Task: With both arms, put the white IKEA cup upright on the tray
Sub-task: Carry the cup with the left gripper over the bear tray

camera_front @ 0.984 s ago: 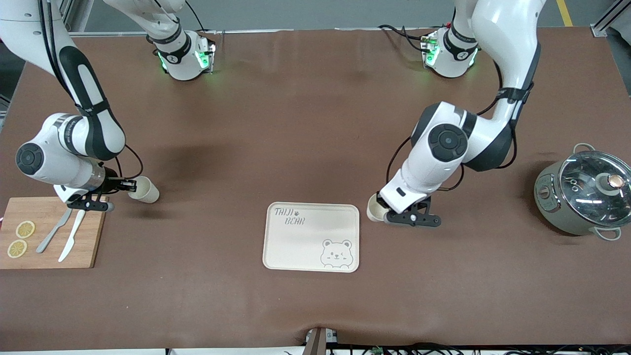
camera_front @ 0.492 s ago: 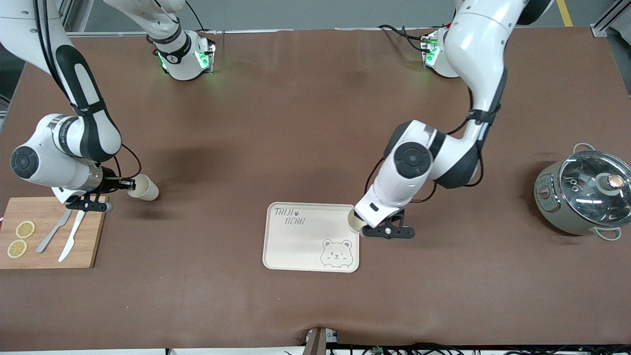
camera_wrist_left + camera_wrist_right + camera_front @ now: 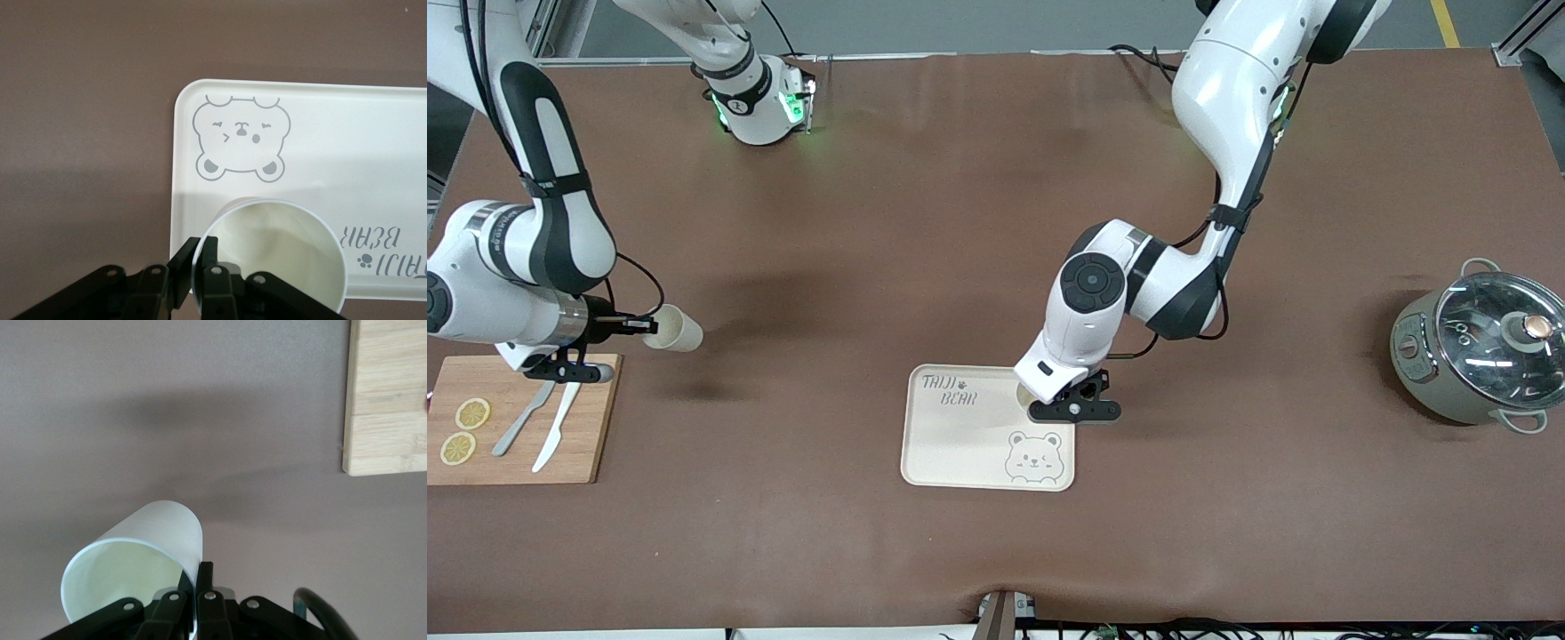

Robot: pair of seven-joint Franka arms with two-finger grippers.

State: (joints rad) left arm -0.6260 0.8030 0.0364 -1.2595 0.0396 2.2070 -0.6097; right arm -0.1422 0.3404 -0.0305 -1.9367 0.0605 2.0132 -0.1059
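"TAIJI BEAR", seemingly, on tray [image 3: 925,444]

Brown-covered table [image 3: 960,222] under even light, grey floor [image 3: 978,27]

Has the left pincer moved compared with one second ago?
Yes. The left pincer, shut on a cup, went from the bare table beside the tray to over it, toward the right arm's end.

Cream tray [image 3: 960,440] w/ bear drawing, flat mid-table. White cup [image 3: 280,253] upright, held over tray. 2nd cup [image 3: 673,328] tilted, held above table.
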